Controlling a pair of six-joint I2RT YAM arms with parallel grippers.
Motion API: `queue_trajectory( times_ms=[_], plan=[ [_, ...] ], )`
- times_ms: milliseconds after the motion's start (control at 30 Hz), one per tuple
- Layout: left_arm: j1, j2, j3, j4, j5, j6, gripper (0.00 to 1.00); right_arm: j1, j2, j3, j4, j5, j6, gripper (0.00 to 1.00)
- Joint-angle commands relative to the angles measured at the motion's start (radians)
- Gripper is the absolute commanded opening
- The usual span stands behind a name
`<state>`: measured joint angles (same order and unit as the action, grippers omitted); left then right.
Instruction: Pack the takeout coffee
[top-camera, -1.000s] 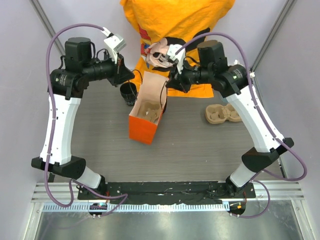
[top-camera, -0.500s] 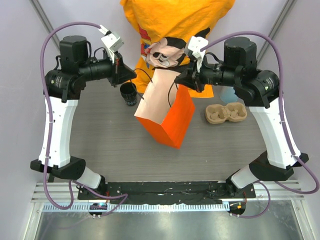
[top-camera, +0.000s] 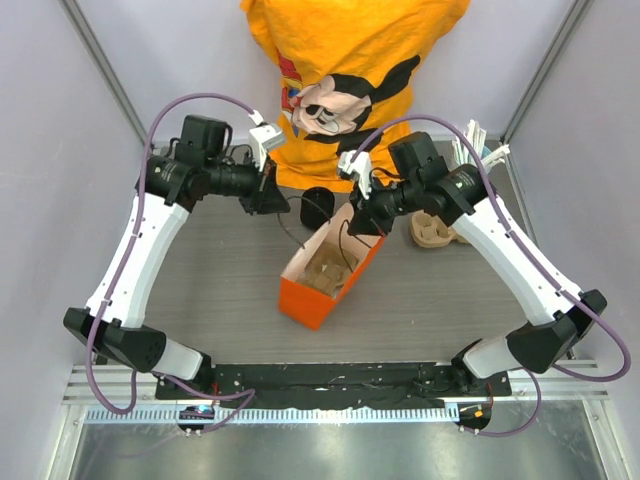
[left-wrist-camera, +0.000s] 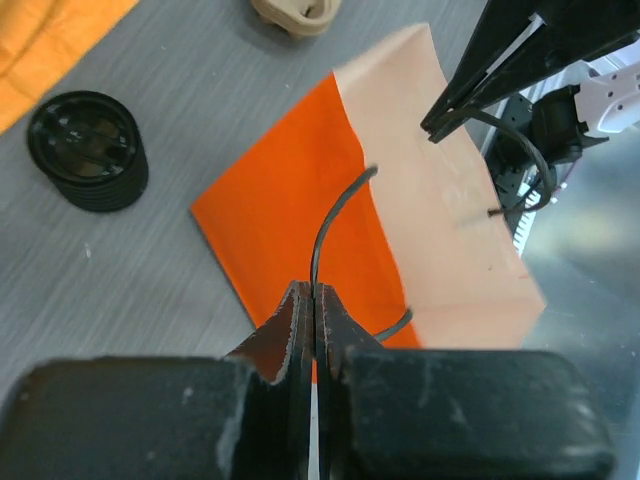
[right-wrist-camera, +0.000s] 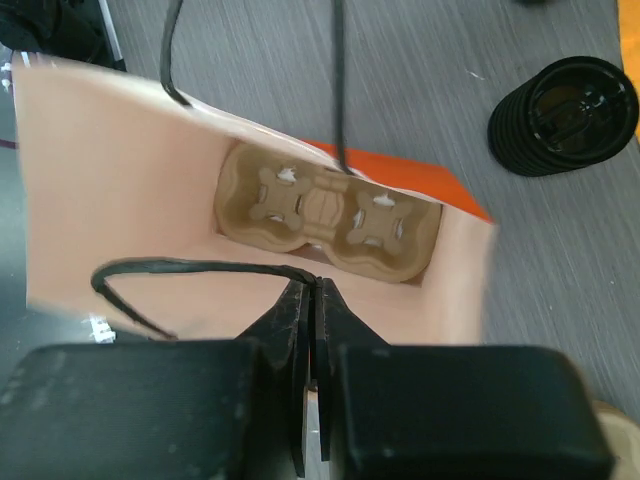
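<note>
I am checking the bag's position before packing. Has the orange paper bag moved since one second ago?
Yes. The orange paper bag has shifted nearer to the black base plate at the near edge.

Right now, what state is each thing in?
orange paper bag: open, tilted, held by both handles
cup carrier: empty, on the bag's bottom
black round stack: upright on the table, outside the bag
left gripper: shut on a bag handle
right gripper: shut on the other handle
</note>
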<state>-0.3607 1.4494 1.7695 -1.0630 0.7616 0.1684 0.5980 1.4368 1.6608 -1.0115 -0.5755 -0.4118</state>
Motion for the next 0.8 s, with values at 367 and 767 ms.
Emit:
queue_trajectory(
  times_ms=[367,767],
  plan=[
    [0.0,0.048,0.392,-0.043,-0.05,0.043,0.05,-0.001,0.034,0.416,-0.013,-0.001,0.01,0.06],
    [0.0,0.028,0.345,-0.04,-0.035,0.037,0.06,-0.001,0.01,0.358,-0.035,-0.015,-0.002,0.07]
  ],
)
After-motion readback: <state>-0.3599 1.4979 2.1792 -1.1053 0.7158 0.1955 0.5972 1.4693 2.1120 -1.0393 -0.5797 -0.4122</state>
